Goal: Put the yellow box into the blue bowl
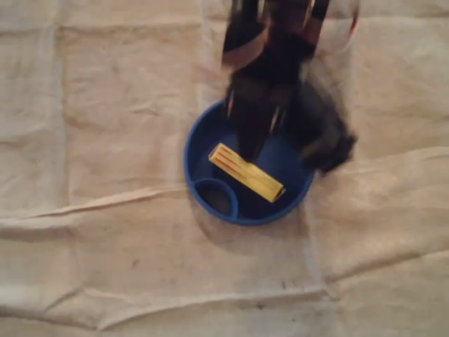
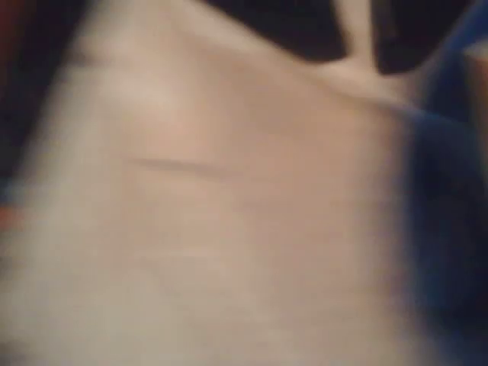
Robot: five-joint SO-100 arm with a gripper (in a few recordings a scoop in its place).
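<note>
Yellow box (image 1: 247, 172) lying inside blue bowl (image 1: 191, 151), blurred end effector (image 1: 252, 144) above, cannot tell if spread

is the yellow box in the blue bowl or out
In. The yellow box lies diagonally inside the rim of the blue bowl.

Dim warm light, arm (image 1: 280, 84) motion-blurred, wrist view heavily smeared

I log one beige cloth (image 1: 105, 105) spread across the surface, wrinkled, with long raised folds crossing its lower part.
</note>
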